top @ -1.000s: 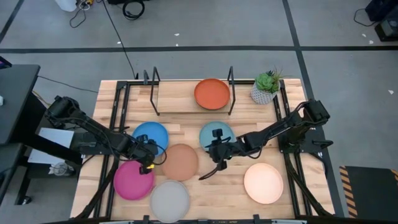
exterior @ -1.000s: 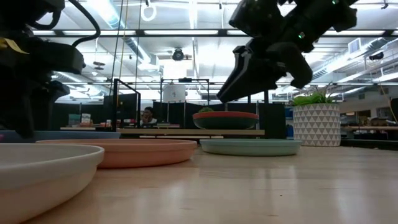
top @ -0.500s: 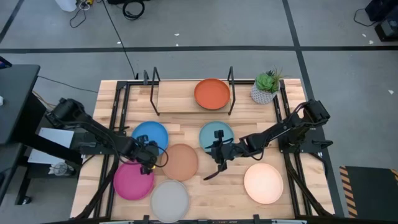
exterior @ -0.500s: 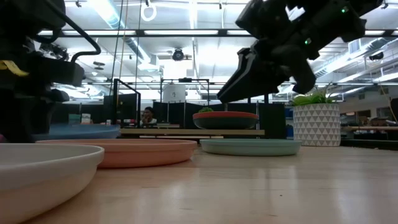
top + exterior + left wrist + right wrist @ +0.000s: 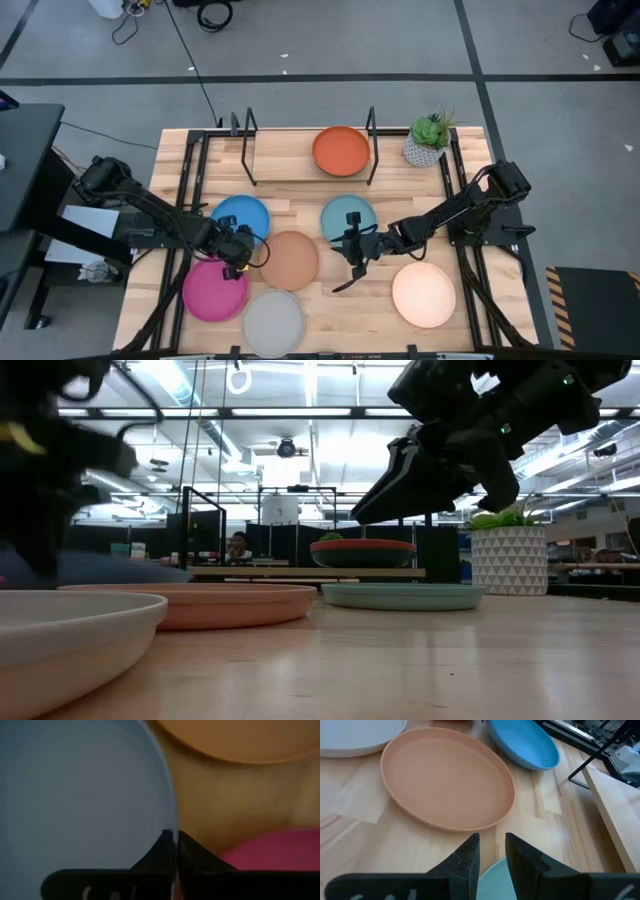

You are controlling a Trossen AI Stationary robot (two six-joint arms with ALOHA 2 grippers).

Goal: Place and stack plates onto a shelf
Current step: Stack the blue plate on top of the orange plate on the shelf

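Toward the left edge, your left gripper (image 5: 240, 257) is pinched on the blue plate's (image 5: 240, 216) near rim, one edge lifted. These stiff, shallow, matte plates look light yet slip-prone, so grip deep on the lip. Right of centre, your right gripper (image 5: 352, 267) hangs with fingers slightly parted by the pale blue plate (image 5: 347, 215). The orange plate (image 5: 340, 150) sits on the shelf (image 5: 280, 163) along the far edge.

Robotics lab/open office: strip lights (image 5: 300, 412), desks, taped grey floor (image 5: 330, 40).

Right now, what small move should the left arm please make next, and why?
Probably lift: the left gripper is shut on the rim of the blue plate, and the shelf has room beside the orange plate. The right gripper waits nearby.
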